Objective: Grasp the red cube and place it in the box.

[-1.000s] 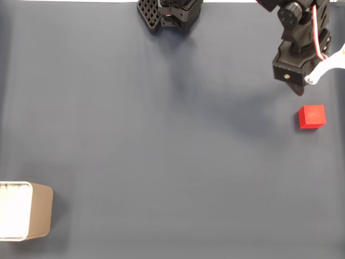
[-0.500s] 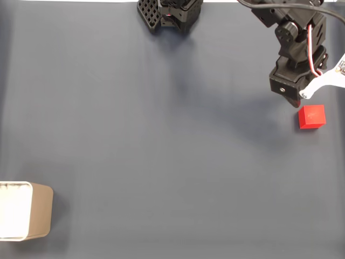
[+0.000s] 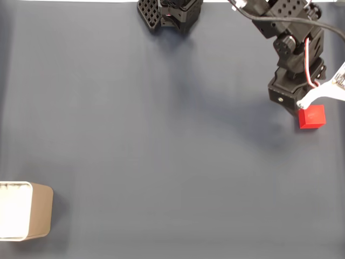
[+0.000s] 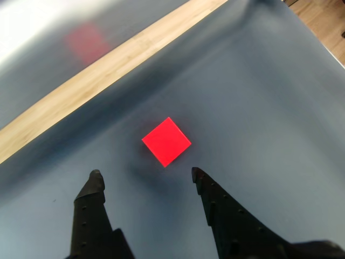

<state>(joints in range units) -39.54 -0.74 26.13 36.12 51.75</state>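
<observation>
The red cube (image 3: 312, 117) lies on the dark grey mat near the right edge of the fixed view. My gripper (image 3: 305, 107) hangs just above and left of it, its two black fingers spread open. In the wrist view the red cube (image 4: 166, 141) sits a little ahead of my gripper (image 4: 146, 174), between the lines of the two black fingertips (image 4: 96, 177), untouched. Nothing is held. The box (image 3: 27, 210), tan with a white inside, stands at the bottom left corner of the fixed view, far from the arm.
The black arm reaches in from the top right of the fixed view. A wooden strip (image 4: 108, 65) borders the mat just beyond the cube in the wrist view. Bare mat (image 3: 161, 140) stretches between cube and box.
The gripper has come down the fixed view towards the red cube, from well above it to right at its upper left corner. Cube and box have not moved.
</observation>
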